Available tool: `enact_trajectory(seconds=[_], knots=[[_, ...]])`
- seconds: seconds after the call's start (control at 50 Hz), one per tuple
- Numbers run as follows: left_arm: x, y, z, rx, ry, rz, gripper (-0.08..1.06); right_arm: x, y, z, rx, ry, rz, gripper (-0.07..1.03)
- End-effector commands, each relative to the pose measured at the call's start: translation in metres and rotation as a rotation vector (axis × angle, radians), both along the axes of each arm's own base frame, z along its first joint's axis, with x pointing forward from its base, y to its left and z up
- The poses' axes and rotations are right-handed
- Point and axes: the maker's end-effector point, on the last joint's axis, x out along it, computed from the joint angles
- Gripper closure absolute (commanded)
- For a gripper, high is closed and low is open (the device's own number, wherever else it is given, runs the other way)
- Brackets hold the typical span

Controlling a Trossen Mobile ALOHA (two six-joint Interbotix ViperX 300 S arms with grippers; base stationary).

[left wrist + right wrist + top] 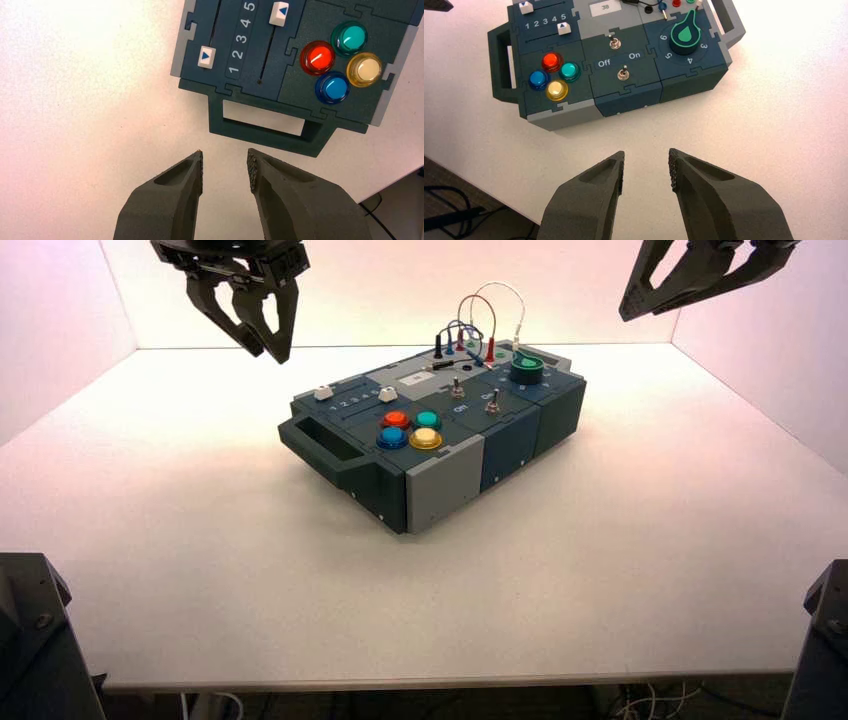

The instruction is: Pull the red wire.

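Observation:
The red wire (480,308) rises in a thin arch from the far side of the box (440,480), with a red plug (490,348) at each foot. In the right wrist view only one red plug (676,3) shows, at the frame's edge. My right gripper (640,302) hangs high at the far right, open and empty, well away from the wire. In its own view the right gripper (646,160) is over bare table short of the box. My left gripper (266,348) hangs high at the far left, open, and the left gripper (225,160) holds nothing.
A taller white wire (508,290) and a short blue wire (455,328) arch right beside the red one. The box also carries a green knob (685,34), two toggle switches (623,74), coloured buttons (555,75) and two sliders (206,56). White walls enclose the table.

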Motion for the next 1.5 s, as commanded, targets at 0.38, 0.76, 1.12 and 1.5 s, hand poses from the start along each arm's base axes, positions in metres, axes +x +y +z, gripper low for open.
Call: enact_trajectory(seconds=[0.38,0.76,1.12,1.5], knots=[[0.001,-0.001,0.003,0.0,-0.013,-0.011,0.48,0.002,0.006,0.007,0.016,-0.021,0.015,0.48],[0.008,-0.005,0.014,-0.026,-0.066,-0.012,0.48,0.044,0.021,0.024,-0.06,-0.022,0.046,0.48],[0.011,-0.006,0.041,-0.083,-0.183,-0.007,0.48,0.136,0.062,-0.002,-0.16,0.074,0.058,0.53],[0.004,-0.012,0.059,-0.131,-0.272,-0.031,0.48,0.207,0.084,-0.02,-0.204,0.133,0.034,0.53]])
